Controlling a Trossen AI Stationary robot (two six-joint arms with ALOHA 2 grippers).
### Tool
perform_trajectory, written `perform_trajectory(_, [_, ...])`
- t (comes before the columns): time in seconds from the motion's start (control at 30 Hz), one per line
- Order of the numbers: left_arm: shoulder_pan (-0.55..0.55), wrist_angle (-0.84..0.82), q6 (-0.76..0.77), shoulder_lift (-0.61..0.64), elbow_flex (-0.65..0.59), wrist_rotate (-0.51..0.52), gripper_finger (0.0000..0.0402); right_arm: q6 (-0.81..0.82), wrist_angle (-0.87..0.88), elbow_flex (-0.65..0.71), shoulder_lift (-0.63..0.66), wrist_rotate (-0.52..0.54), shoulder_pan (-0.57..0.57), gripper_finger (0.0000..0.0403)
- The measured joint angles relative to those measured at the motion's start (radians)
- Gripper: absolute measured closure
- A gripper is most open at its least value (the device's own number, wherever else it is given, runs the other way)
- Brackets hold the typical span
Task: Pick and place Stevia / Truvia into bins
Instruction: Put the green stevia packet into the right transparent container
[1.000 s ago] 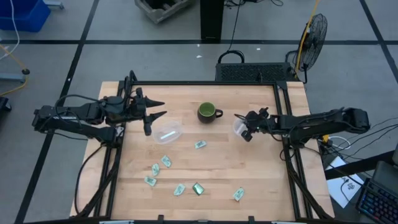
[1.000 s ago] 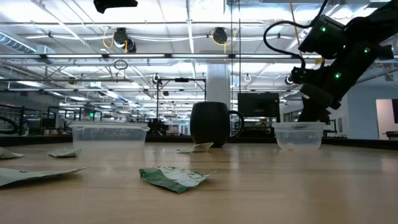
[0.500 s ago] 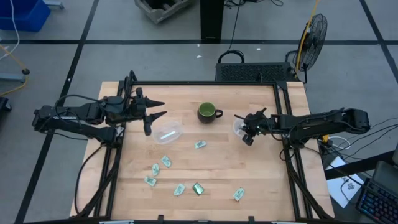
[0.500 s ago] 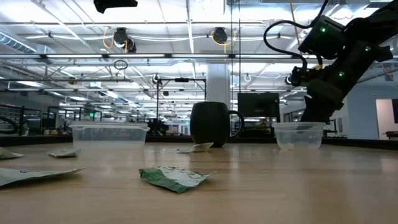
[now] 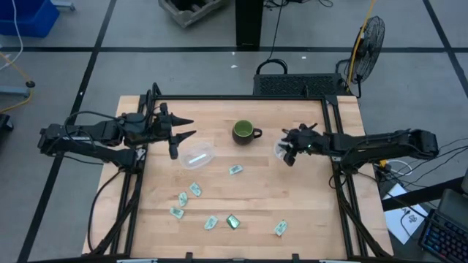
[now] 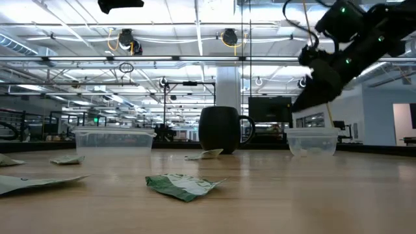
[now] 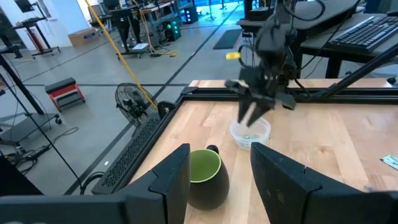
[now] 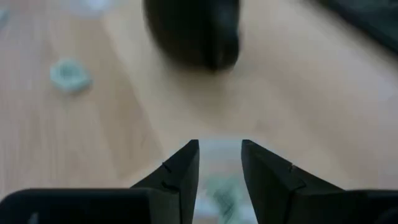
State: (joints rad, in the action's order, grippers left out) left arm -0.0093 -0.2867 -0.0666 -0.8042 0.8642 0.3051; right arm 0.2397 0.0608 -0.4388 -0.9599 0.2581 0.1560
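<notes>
Several pale green and white packets lie flat on the table, among them one (image 5: 235,169) near the mug, a cluster (image 5: 183,198) at near left, a darker one (image 5: 233,221) and one (image 5: 280,228) at near right. The left clear bin (image 5: 196,157) and the right clear bin (image 5: 280,150) stand on the wood. My right gripper (image 5: 287,151) hovers open above the right bin (image 6: 312,140), raised clear of its rim (image 6: 325,71). A packet (image 8: 221,194) lies inside that bin. My left gripper (image 5: 184,128) waits open at the table's left, beside the left bin.
A dark green mug (image 5: 245,132) stands upright between the two bins, toward the far edge; the left wrist view shows it (image 7: 202,177) just beyond my left fingers. A black frame rail (image 5: 333,168) borders the table. Bare wood lies in the middle, between the bins and the packets.
My right gripper has lifted up from the right bin's rim and shifted slightly toward the table's far edge, tipping as it rose. The bin has stayed in place.
</notes>
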Motion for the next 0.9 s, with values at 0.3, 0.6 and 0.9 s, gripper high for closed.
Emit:
perform_trajectory(0.3, [0.0,0.0,0.001,0.0,0.0,0.0,0.0227,-0.088,-0.273,-0.064,0.037,-0.208,-0.128,0.0292])
perform_trajectory(0.6, [0.0,0.011,0.001,0.0,0.0,0.0,0.0227,-0.301,-0.337,-0.299,-0.238,-0.203,-0.29,0.0292])
perform_trajectory(0.9, [0.0,0.04,0.005,0.0,0.0,0.0,0.0227,-0.345,-0.031,-0.641,-0.496,-0.197,-0.273,0.0292])
